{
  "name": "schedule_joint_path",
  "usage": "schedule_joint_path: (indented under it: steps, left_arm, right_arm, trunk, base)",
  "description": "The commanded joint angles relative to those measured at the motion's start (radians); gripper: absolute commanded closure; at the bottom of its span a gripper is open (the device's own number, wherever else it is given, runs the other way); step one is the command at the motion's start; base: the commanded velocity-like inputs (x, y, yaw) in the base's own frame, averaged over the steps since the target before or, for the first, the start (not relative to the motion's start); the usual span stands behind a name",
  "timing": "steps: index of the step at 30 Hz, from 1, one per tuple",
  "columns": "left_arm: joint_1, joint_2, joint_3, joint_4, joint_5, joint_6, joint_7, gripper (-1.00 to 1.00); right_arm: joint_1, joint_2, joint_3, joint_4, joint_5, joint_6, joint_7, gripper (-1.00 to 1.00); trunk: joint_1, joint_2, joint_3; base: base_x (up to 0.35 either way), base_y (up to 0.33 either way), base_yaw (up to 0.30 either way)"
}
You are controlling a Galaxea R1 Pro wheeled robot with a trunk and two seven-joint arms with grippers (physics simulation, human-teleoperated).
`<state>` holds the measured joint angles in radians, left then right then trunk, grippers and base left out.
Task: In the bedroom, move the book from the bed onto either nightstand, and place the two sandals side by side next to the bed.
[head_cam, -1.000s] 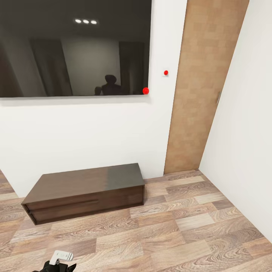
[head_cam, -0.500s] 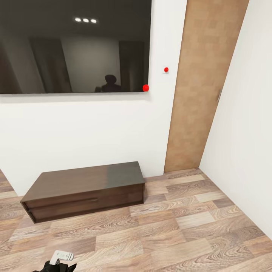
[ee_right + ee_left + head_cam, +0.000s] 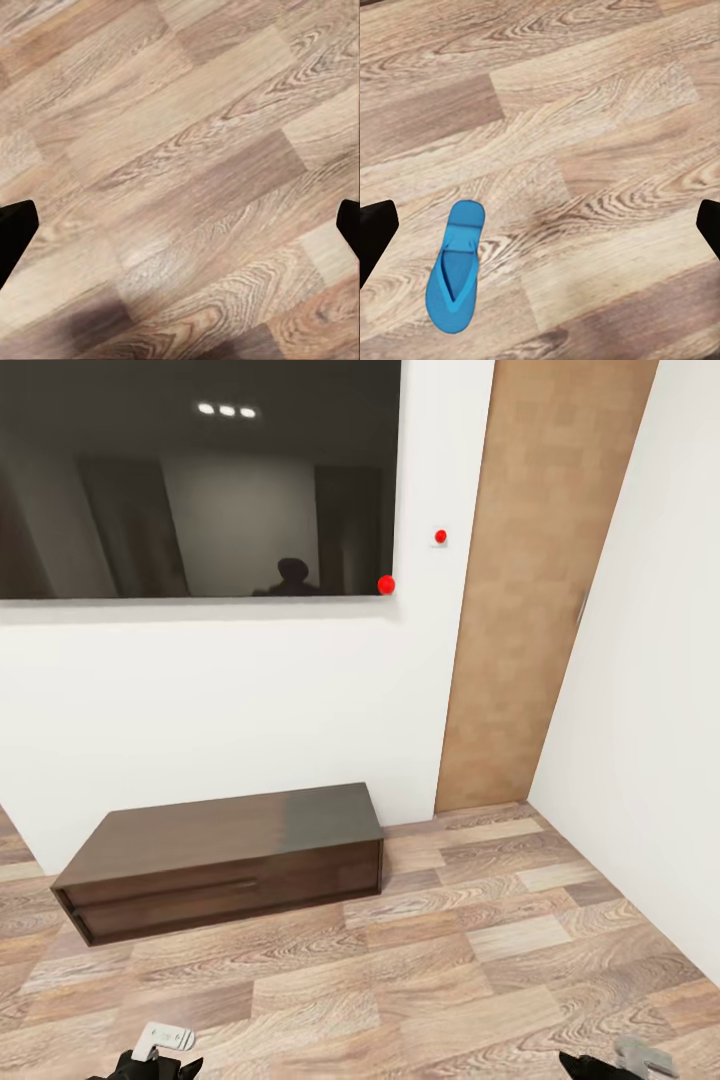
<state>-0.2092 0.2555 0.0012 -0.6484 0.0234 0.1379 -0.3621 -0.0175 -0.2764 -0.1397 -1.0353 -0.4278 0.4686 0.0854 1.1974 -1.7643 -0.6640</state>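
A blue sandal lies flat on the wood-plank floor, strap side up, beneath the left pincer, whose two dark fingertips stand wide apart at the frame's sides with nothing between them. The right pincer is spread just as wide over bare planks, holding nothing. In the head view both pincers peek in at the lower edge, the left pincer and the right pincer. Ahead, a long low dark-wood cabinet stands against the white wall under a large dark TV screen, with a brown wooden door near the room's corner
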Motion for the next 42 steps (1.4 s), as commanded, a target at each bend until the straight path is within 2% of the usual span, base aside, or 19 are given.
schedule_joint_path:
  steps: [1,2,3,4,6,7,8,10,13,18,24,26,28,29,31,34,39,41,42]
  left_arm:
    - [0.0,0.0,0.0,-0.002,0.003,0.007,-0.004,-1.0]
    - [0.0,0.0,0.0,-0.002,0.003,0.007,-0.004,-1.0]
    - [0.0,0.0,0.0,-0.003,0.003,0.008,-0.004,-1.0]
    - [0.0,0.0,0.0,-0.003,0.003,0.008,-0.004,-1.0]
    - [0.0,0.0,0.0,-0.003,0.003,0.008,-0.004,-1.0]
    - [0.0,0.0,0.0,-0.003,0.003,0.007,-0.004,-1.0]
    - [0.0,0.0,0.0,-0.003,0.003,0.008,-0.004,-1.0]
    - [0.0,-0.001,0.0,-0.003,0.003,0.007,-0.005,-1.0]
    - [0.0,-0.001,0.0,-0.003,0.003,0.008,-0.005,-1.0]
    - [0.0,-0.001,0.0,-0.003,0.004,0.007,-0.005,-1.0]
    - [0.0,0.0,0.0,-0.003,0.004,0.008,-0.005,-1.0]
    - [0.0,0.0,0.0,-0.003,0.004,0.008,-0.005,-1.0]
    - [0.0,0.0,0.001,-0.004,0.005,0.008,-0.005,-1.0]
    - [0.0,0.0,0.001,-0.005,0.005,0.008,-0.005,-1.0]
    - [0.0,0.001,0.002,-0.006,0.006,0.008,-0.004,-1.0]
    - [0.0,0.001,0.003,-0.006,0.007,0.008,-0.003,-1.0]
    - [0.0,0.0,0.001,-0.006,0.007,0.008,-0.003,-1.0]
    - [0.0,-0.001,0.001,-0.006,0.007,0.008,-0.003,-1.0]
    - [0.0,-0.001,0.001,-0.005,0.007,0.008,-0.003,-1.0]
  right_arm:
    - [0.0,-0.019,-0.002,-0.067,-0.069,0.073,0.033,-1.0]
    - [0.0,-0.027,-0.002,-0.094,-0.098,0.108,0.049,-1.0]
    - [0.0,-0.043,-0.002,-0.161,-0.178,0.233,0.105,-1.0]
    - [-0.001,-0.05,-0.002,-0.191,-0.224,0.316,0.148,-1.0]
    - [-0.008,-0.056,-0.002,-0.215,-0.283,0.419,0.221,-1.0]
    - [-0.017,-0.058,-0.002,-0.22,-0.301,0.445,0.247,-1.0]
    - [-0.049,-0.061,-0.002,-0.228,-0.332,0.486,0.297,-1.0]
    - [-0.124,-0.062,-0.002,-0.236,-0.367,0.529,0.361,-1.0]
    - [-0.17,-0.061,-0.002,-0.239,-0.382,0.55,0.39,-1.0]
    - [-0.183,-0.06,-0.005,-0.228,-0.383,0.551,0.395,-1.0]
    - [-0.186,-0.056,-0.032,-0.09,-0.388,0.543,0.403,-1.0]
    - [-0.186,-0.056,-0.054,-0.052,-0.392,0.542,0.406,-1.0]
    - [-0.186,-0.055,-0.118,0.006,-0.418,0.542,0.41,-1.0]
    - [-0.187,-0.055,-0.138,0.019,-0.43,0.542,0.41,-1.0]
    - [-0.187,-0.054,-0.199,0.054,-0.497,0.542,0.411,-1.0]
    - [-0.187,-0.054,-0.234,0.074,-0.57,0.542,0.412,-1.0]
    - [-0.187,-0.054,-0.241,0.085,-0.59,0.542,0.412,-1.0]
    - [-0.187,-0.055,-0.228,0.088,-0.584,0.542,0.411,-1.0]
    - [-0.187,-0.056,-0.208,0.088,-0.571,0.54,0.411,-1.0]
  trunk:
    - [0.004,-0.008,-0.004]
    - [0.008,-0.015,-0.008]
    - [0.012,-0.022,-0.011]
    - [0.015,-0.029,-0.014]
    - [0.023,-0.043,-0.02]
    - [0.027,-0.05,-0.023]
    - [0.031,-0.057,-0.026]
    - [0.035,-0.064,-0.029]
    - [0.035,-0.064,-0.029]
    - [0.035,-0.064,-0.029]
    - [0.058,-0.106,-0.048]
    - [0.065,-0.12,-0.055]
    - [0.073,-0.134,-0.061]
    - [0.077,-0.141,-0.064]
    - [0.084,-0.155,-0.07]
    - [0.096,-0.176,-0.08]
    - [0.115,-0.211,-0.095]
    - [0.123,-0.225,-0.102]
    - [0.127,-0.232,-0.105]
  base:
    - [0.0,0.0,0.0]
    - [0.0,0.0,0.0]
    - [0.0,0.0,0.0]
    - [0.0,0.0,0.0]
    - [0.0,0.0,0.0]
    - [0.0,0.0,0.0]
    - [0.0,0.0,0.0]
    - [0.0,0.0,0.0]
    - [0.0,0.0,0.0]
    - [0.0,0.0,0.0]
    - [0.0,0.0,0.0]
    - [0.0,0.0,0.0]
    - [0.0,0.0,0.0]
    - [0.0,0.0,0.0]
    - [0.0,0.0,0.0]
    - [0.0,0.0,0.0]
    - [0.0,0.0,0.0]
    - [0.0,0.0,0.0]
    - [0.0,0.0,0.0]
